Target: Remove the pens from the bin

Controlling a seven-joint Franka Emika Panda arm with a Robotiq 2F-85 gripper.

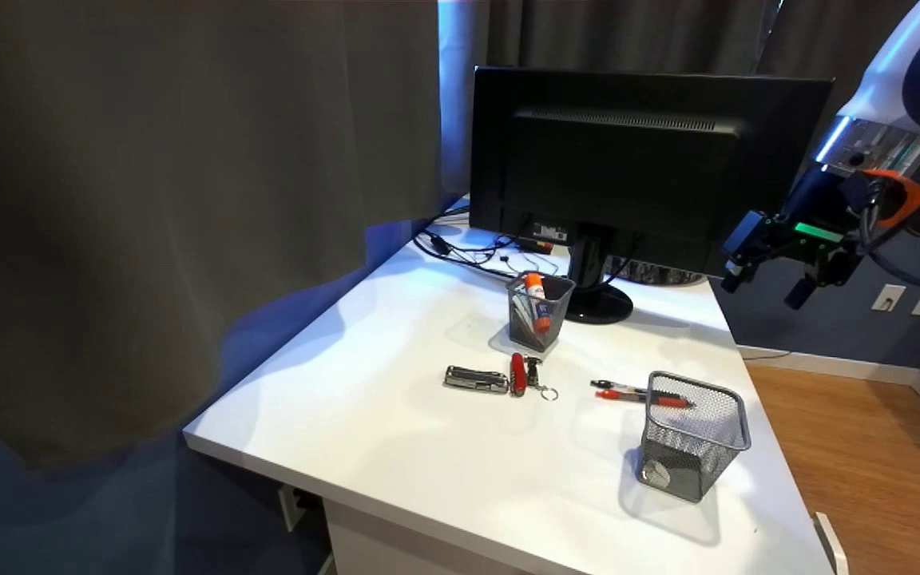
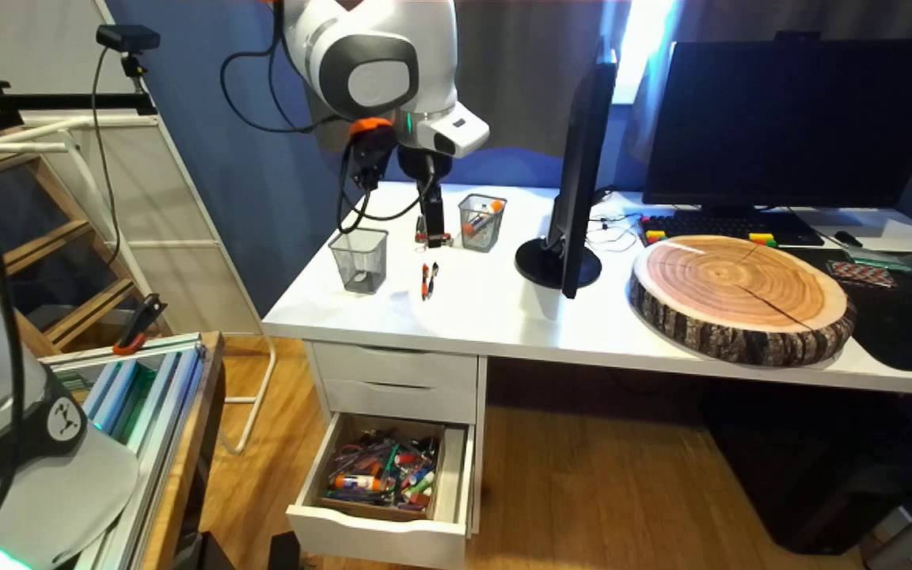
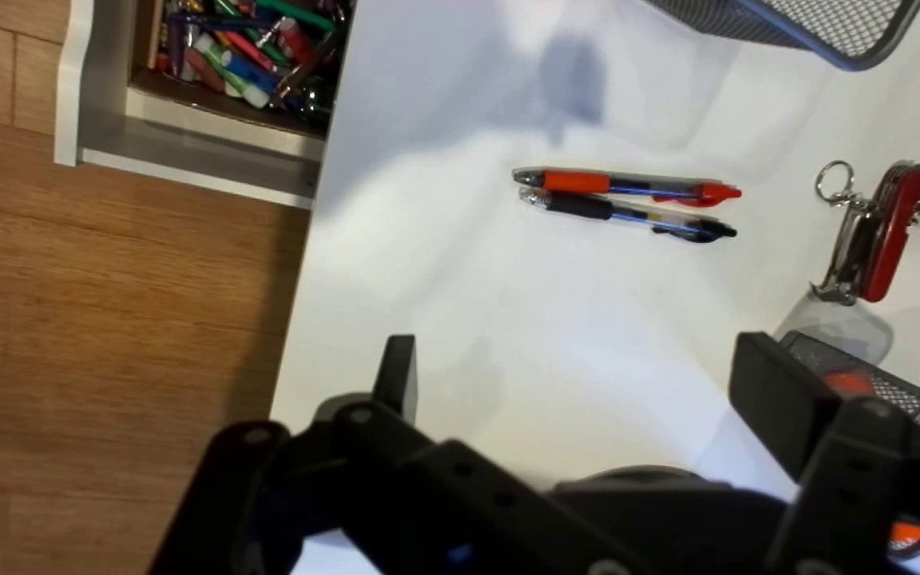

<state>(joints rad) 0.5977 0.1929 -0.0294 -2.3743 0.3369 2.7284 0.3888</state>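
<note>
Two pens lie side by side on the white desk, a red-orange pen (image 3: 576,181) and a black pen (image 3: 580,204). They also show in both exterior views, the red-orange pen (image 1: 618,395) (image 2: 424,282) and the black pen (image 1: 608,386) (image 2: 434,279). The grey mesh bin (image 1: 688,467) (image 2: 361,265) stands upright beside them; its rim (image 3: 847,60) is cut off in the wrist view. It holds no pens, only a small pale round thing at the bottom. My gripper (image 3: 580,375) (image 1: 767,286) (image 2: 434,240) is open and empty, above the desk and apart from pens and bin.
A second mesh holder (image 1: 536,327) with an orange-capped glue stick stands near the monitor (image 1: 628,160). A folded multi-tool (image 1: 476,379) and red pocket knife (image 1: 517,375) lie before it. An open drawer (image 2: 381,542) full of stationery juts below the desk. A wood slab (image 2: 741,285) lies farther along.
</note>
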